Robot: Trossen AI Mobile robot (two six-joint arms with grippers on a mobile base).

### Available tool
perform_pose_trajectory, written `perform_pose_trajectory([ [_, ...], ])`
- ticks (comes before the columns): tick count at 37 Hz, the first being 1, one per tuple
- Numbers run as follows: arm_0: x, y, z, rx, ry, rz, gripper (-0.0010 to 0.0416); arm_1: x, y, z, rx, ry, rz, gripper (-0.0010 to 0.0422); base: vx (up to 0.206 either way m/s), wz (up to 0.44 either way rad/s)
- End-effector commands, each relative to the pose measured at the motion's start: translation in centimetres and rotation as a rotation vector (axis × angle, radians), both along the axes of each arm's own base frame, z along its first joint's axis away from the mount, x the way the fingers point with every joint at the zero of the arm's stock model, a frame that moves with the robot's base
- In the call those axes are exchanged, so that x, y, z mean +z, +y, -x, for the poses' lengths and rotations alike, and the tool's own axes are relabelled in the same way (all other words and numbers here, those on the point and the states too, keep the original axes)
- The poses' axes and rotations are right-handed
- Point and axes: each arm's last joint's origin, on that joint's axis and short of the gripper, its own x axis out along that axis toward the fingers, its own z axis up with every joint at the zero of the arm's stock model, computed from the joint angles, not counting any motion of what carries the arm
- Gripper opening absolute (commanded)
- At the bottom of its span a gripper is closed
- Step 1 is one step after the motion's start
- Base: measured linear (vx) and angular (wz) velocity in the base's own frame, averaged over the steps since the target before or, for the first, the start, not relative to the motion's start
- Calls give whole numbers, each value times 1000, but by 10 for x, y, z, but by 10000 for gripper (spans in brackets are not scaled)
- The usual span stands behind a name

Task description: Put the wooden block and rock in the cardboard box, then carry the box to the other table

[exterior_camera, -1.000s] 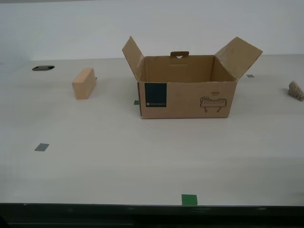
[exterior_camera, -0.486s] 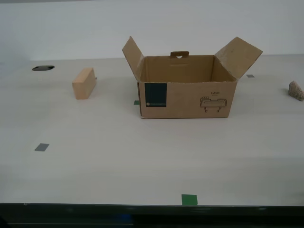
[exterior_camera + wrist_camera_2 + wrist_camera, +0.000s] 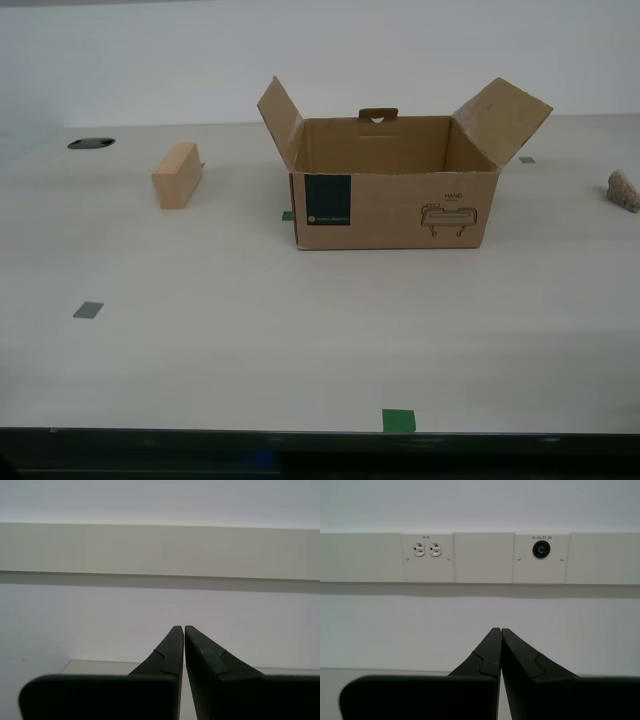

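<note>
Box [image 3: 392, 195] sits mid-table, flaps open, empty as far as visible. Block [image 3: 177, 175] lies at 9 o'clock of the box, well apart, long axis running toward 1 o'clock in the exterior view. Rock [image 3: 623, 190] at 3 o'clock, near that view's right edge. My first gripper [image 3: 500, 631] and my second gripper [image 3: 181, 628] have tips pressed together, holding nothing, both facing a wall. Neither sees the objects, so the nearer arm can't be told. Nothing loaded yet.

Three cams: one exterior over the table, two wrist cams facing the wall.
Exterior looks slightly down across table [image 3: 250, 340] from its near edge, mid-range. Both wrist views look level along closed fingertips at wall; first shows wall outlets [image 3: 427, 549]. No shared content with exterior.
</note>
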Motion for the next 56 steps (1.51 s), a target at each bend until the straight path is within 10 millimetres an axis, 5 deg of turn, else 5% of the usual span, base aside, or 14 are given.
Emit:
perform_pose_trajectory([
  [1, 1, 0, 0, -1, -4, -1, 0, 1, 0, 0, 1, -6, -1, 0, 0, 0],
  [56, 1, 0, 0, -1, -4, -1, 0, 1, 0, 0, 1, -6, -1, 0, 0, 0],
])
